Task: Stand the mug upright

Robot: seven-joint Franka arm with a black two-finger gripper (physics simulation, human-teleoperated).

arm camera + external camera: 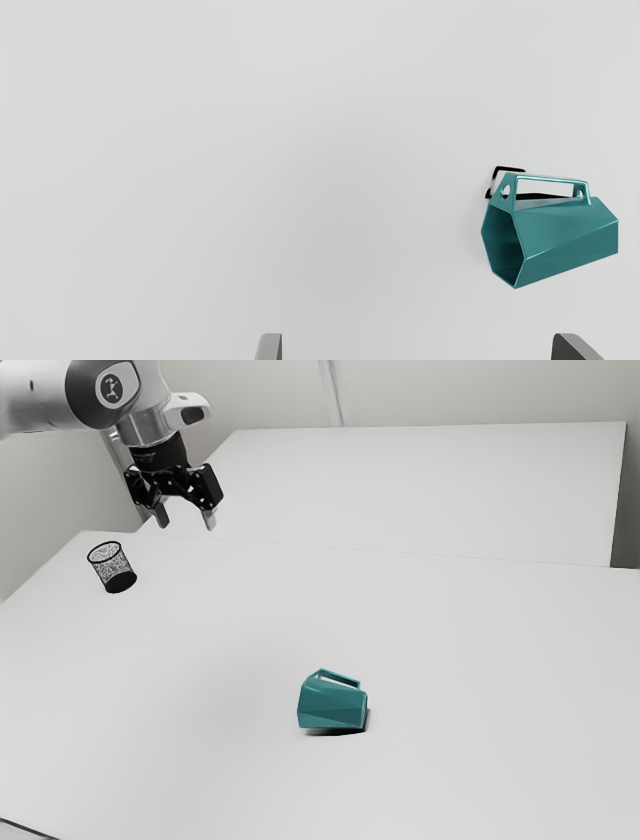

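My gripper (184, 522) hangs high above the table at the exterior view's upper left, well away from the mug. A teal faceted mug (333, 704) lies on its side near the middle of the table, handle uppermost. In the wrist view the gripper (417, 345) has its two fingertips wide apart with nothing between them. There the mug (560, 235) shows its open mouth, and its handle stands up from the side wall.
A black mesh cup (112, 567) stands on the white table (200, 760) at the exterior view's left, below the gripper. Behind the table is another white surface (430, 490). The table's dark front edge crosses the near left corner.
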